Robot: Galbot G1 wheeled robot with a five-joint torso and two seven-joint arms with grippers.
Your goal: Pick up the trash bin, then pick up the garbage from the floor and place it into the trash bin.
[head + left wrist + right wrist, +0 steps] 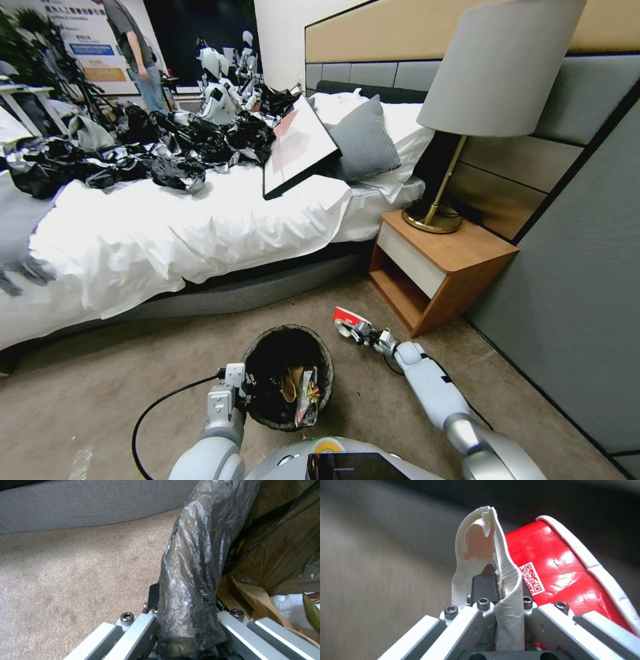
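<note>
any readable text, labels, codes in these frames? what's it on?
No words can be read anywhere.
QR code, no legible words beside it: on the red-and-white paper cup clamped in the right gripper.
Poster on the far wall: lines of print, too small and blurred to read.
Crumpled wrappers inside the black-lined round trash bin, whose rim the left gripper holds: print illegible.

Open floor (pixel 113 387) left of trash bin (pixel 288 377), w/ black cable (pixel 150 410) looping across it. Bed (pixel 173 253) edge blocks far side; wooden nightstand (pixel 437 267) and grey wall panel (pixel 573 300) hem in the right. Narrow floor strip btwn bin and nightstand, occupied by right pincer (pixel 347 328) clamped on red-white paper cup. Left pincer (pixel 245 390) clamped on bin rim.
</note>
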